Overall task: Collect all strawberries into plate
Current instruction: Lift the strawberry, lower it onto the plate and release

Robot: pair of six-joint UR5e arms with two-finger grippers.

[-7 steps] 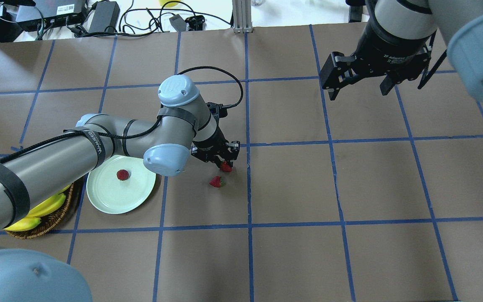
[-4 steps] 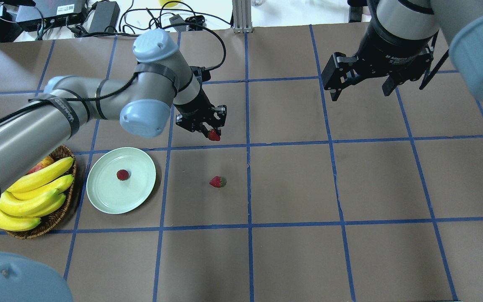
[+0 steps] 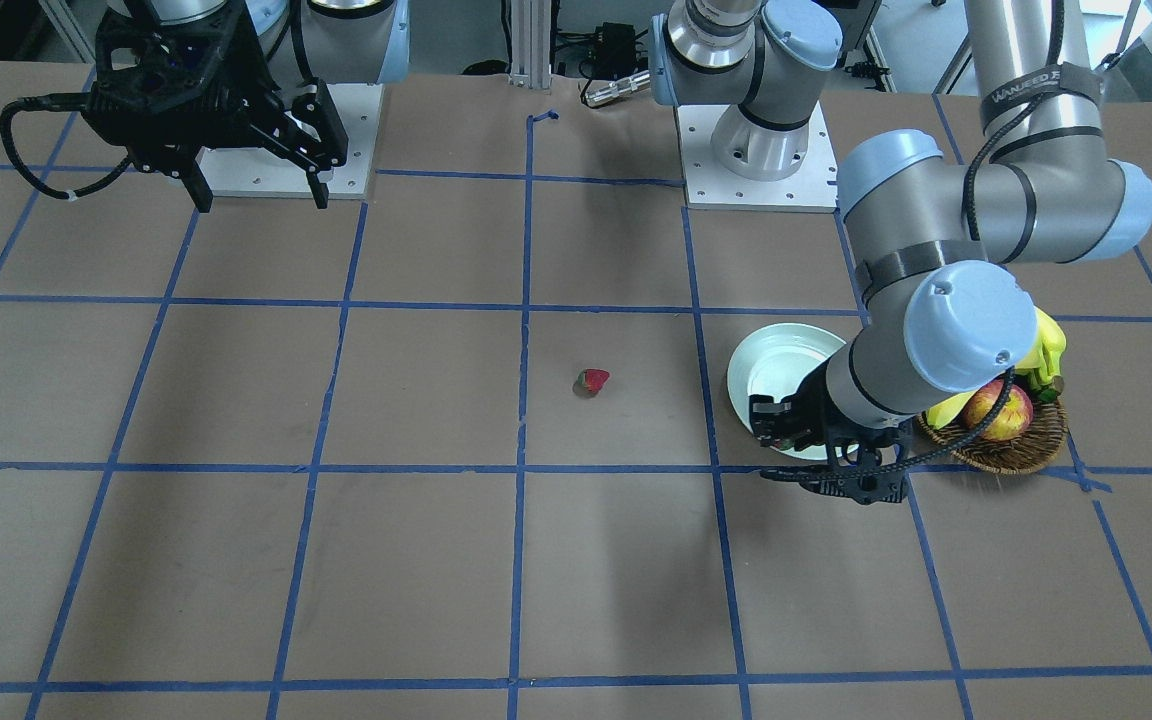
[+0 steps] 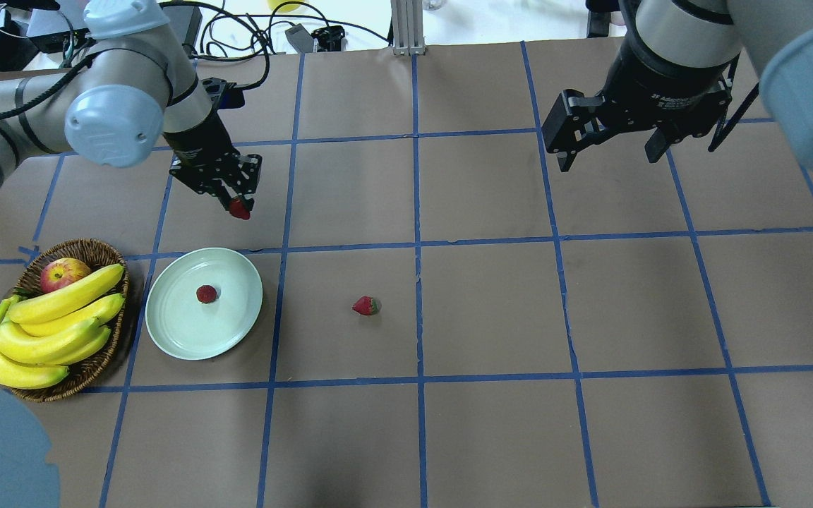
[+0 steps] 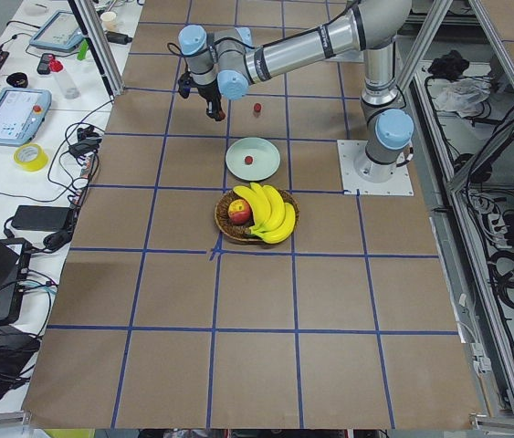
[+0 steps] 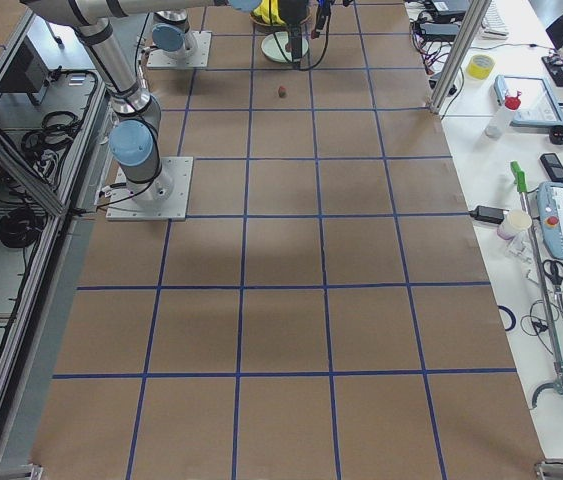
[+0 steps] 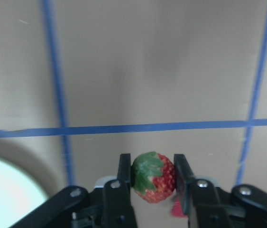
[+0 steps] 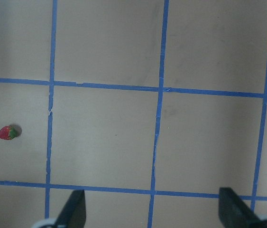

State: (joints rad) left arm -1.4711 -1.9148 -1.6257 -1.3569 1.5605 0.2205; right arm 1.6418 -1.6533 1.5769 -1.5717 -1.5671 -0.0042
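1. A wicker basket (image 4: 93,245) with bananas (image 4: 53,331) and an apple (image 4: 62,274) sits just beside the plate (image 4: 188,339), at its 9 o'clock.
2. The plate lies flat on the tabletop (image 4: 491,423), with one strawberry (image 4: 207,293) near its centre.
3. The left arm (image 4: 39,106) comes in from the left edge with its wrist bent downward. In the overhead view the left claw (image 4: 237,206) hangs above the tabletop at the plate's 1 o'clock. Its fingers (image 7: 124,175) are clamped on a second strawberry (image 7: 153,176).
4. A third strawberry (image 4: 365,305) lies on its side on the tabletop at the plate's 3 o'clock, well apart from it.
5. The right arm (image 4: 689,28) is at the far right, at this berry's 2 o'clock. The right claw (image 4: 605,159) is held high and points down, with its fingers spread wide apart.
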